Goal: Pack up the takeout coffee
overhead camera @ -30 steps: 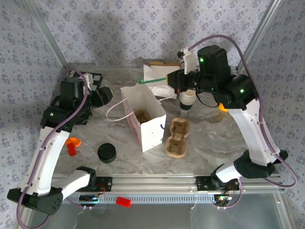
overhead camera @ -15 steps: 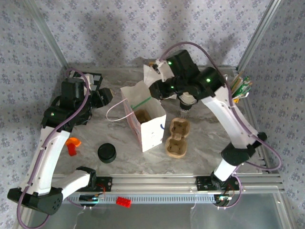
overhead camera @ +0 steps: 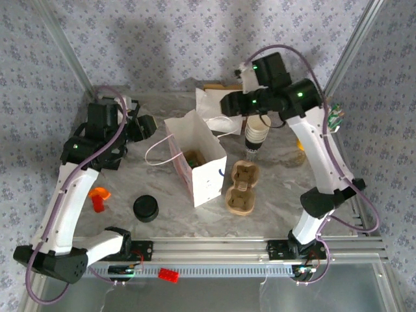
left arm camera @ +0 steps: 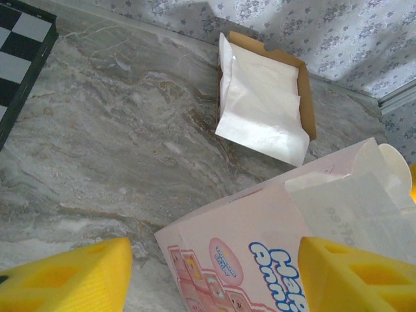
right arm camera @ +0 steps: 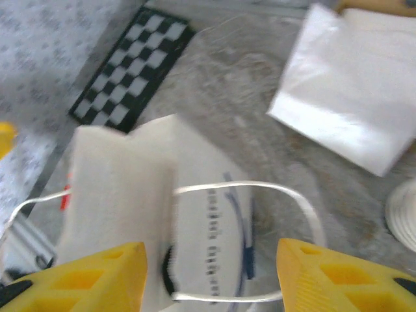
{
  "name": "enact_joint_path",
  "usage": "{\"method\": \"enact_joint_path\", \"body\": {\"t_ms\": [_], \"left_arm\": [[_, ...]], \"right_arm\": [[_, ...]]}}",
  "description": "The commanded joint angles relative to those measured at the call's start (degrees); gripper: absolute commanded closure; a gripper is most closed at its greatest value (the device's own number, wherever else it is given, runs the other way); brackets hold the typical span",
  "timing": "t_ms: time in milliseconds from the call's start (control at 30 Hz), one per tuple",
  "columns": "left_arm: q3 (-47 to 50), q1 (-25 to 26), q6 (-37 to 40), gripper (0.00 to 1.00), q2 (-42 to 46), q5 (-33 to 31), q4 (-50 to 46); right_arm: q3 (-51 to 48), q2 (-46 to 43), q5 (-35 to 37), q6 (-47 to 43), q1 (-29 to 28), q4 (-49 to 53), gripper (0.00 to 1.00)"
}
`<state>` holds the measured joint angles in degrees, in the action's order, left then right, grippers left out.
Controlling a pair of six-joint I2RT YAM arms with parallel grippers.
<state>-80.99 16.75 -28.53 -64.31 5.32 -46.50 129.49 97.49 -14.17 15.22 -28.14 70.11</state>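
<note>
The white paper bag [overhead camera: 198,162] with a pink printed side [left arm camera: 260,260] stands open mid-table. Inside its mouth lies something brownish with a bit of green [overhead camera: 193,157]. A black curved edge [right arm camera: 168,266] shows in the bag, and I cannot tell whether it is the takeout coffee's lid; the cup itself is hidden. My right gripper [overhead camera: 229,104] [right arm camera: 214,276] hovers open and empty above the bag's rear handle [right arm camera: 260,188]. My left gripper [overhead camera: 144,127] [left arm camera: 211,279] is open and empty just left of the bag.
A stack of lidless cups [overhead camera: 255,138] stands right of the bag, with a cardboard cup carrier [overhead camera: 242,188] in front of it. Black lids [overhead camera: 146,208] and an orange piece [overhead camera: 97,198] lie front left. A napkin box [left arm camera: 263,97] and a chessboard [right arm camera: 130,71] sit at the back.
The right gripper carried a green stick over the bag, then pulled back toward the rear without it; green now shows inside the bag. The left arm shifted slightly back.
</note>
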Motion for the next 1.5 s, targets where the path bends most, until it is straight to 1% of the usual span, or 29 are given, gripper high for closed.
{"method": "enact_joint_path", "body": {"t_ms": [0,67,167,367,467,667,767,933,1000,1267,1467], "left_arm": [[-2.9,-0.3,1.1,0.32,-1.0,1.1,0.6],[-3.3,-0.4,1.0,0.32,-1.8,1.1,0.8],[-3.2,-0.4,0.9,0.32,-2.8,1.3,1.6],[-3.5,-0.4,0.8,0.32,-4.4,1.5,1.6],[-3.3,-0.4,0.8,0.32,-4.5,1.4,1.5],[-2.8,-0.4,0.9,0.32,-4.2,0.2,1.0],[-2.4,-0.4,0.8,0.32,-4.2,0.1,1.1],[-2.0,-0.4,0.9,0.32,-4.1,-0.8,1.1],[-2.0,-0.4,0.9,0.31,-4.1,-0.9,0.9],[-1.8,-0.4,1.2,0.31,-4.0,-1.1,0.7],[-2.0,-0.4,1.0,0.31,-4.1,0.0,1.1]], "right_arm": [[-2.0,-1.8,3.9,2.3,3.7,0.9,0.41],[-3.7,-2.0,7.7,2.9,6.5,2.0,0.40],[-7.9,-1.7,7.9,3.1,9.7,1.7,0.39],[-13.7,1.3,9.4,2.1,10.1,-0.8,0.40],[-13.6,5.0,12.0,1.3,10.4,0.0,0.46],[-11.3,12.2,13.2,-0.3,10.0,0.2,0.49],[-9.6,15.5,15.2,-0.9,9.4,0.7,0.52],[-6.6,20.4,18.0,-2.2,8.0,2.0,0.55],[-5.1,22.5,18.6,-2.4,7.9,2.8,0.60],[-2.7,25.8,22.3,-2.9,8.1,3.9,0.75],[-2.0,26.7,26.1,-1.9,10.4,5.2,0.79]]}}
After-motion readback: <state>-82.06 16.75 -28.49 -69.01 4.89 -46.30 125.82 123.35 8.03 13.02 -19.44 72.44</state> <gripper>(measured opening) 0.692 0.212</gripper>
